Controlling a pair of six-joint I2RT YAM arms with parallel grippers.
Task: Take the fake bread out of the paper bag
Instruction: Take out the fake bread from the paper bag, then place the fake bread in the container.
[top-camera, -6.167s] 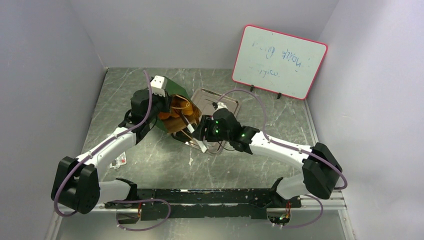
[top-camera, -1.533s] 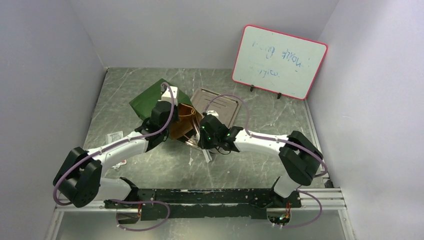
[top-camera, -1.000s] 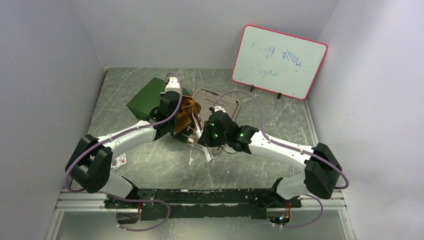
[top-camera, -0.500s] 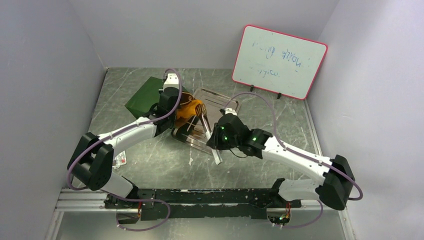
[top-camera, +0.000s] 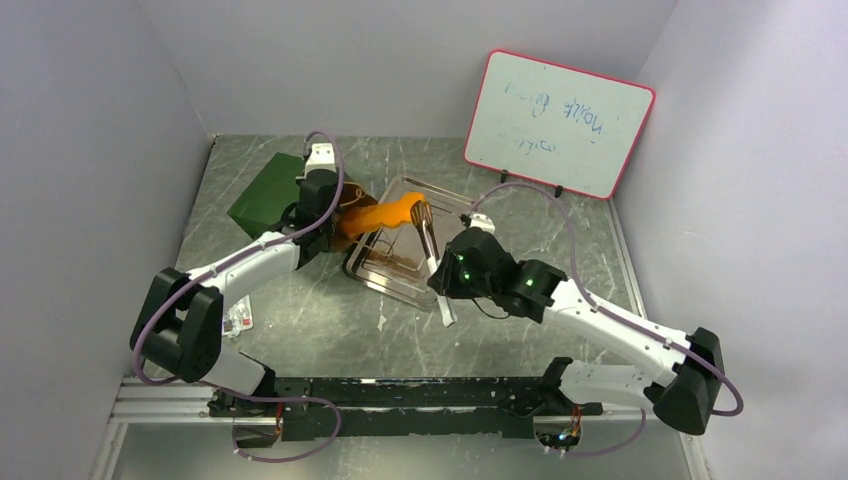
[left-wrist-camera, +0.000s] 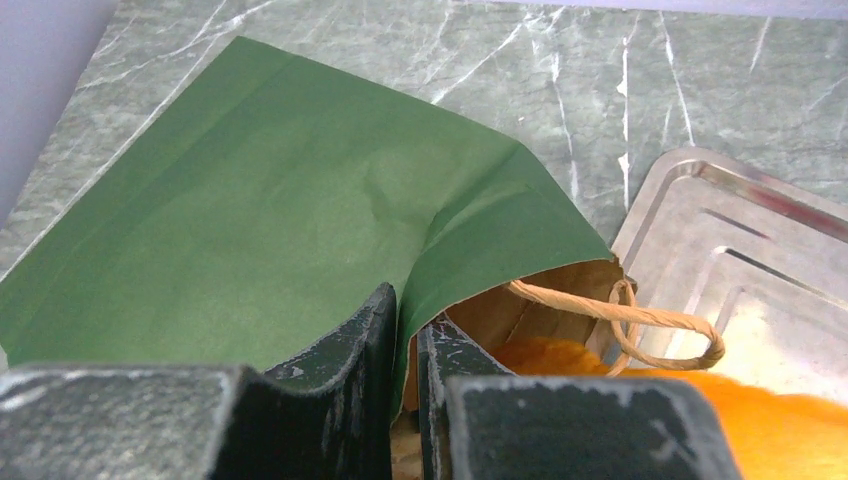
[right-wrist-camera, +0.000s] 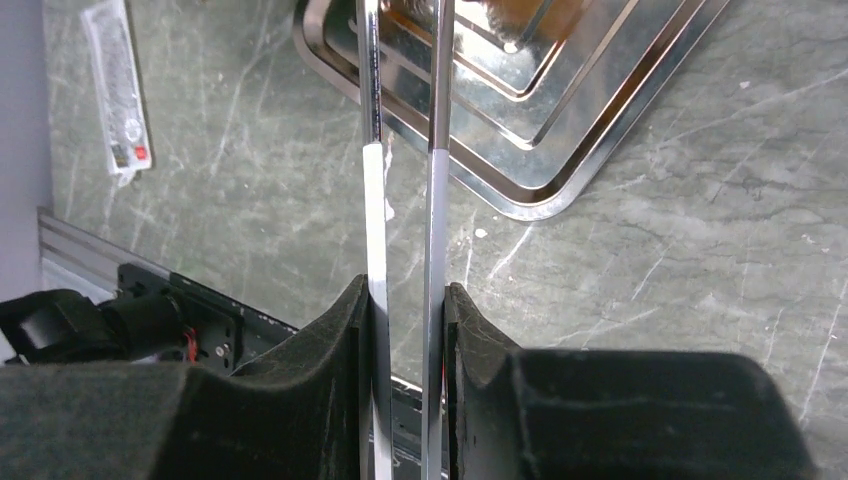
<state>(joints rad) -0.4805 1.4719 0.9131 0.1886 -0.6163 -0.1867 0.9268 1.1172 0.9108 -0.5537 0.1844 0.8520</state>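
Observation:
The dark green paper bag (top-camera: 262, 196) lies on its side at the back left, its brown mouth facing the metal tray (top-camera: 400, 268). My left gripper (top-camera: 318, 205) is shut on the bag's rim, one finger inside (left-wrist-camera: 440, 370) and one outside. The orange fake bread (top-camera: 378, 217) sticks out of the mouth, over the tray's edge; it shows in the left wrist view (left-wrist-camera: 640, 375). My right gripper (top-camera: 450, 275) is shut on metal tongs (right-wrist-camera: 400, 130), whose tips (top-camera: 422, 213) grip the bread's far end.
A whiteboard (top-camera: 556, 124) leans at the back right. A small white packet (top-camera: 238, 320) lies by the left arm and shows in the right wrist view (right-wrist-camera: 118, 85). The bag's twisted handle (left-wrist-camera: 620, 315) loops at the mouth. Grey walls enclose the table.
The right arm has drawn back to the right with the tongs, pulling the bread out of the bag's mouth over the tray. The left gripper has moved the bag back and left.

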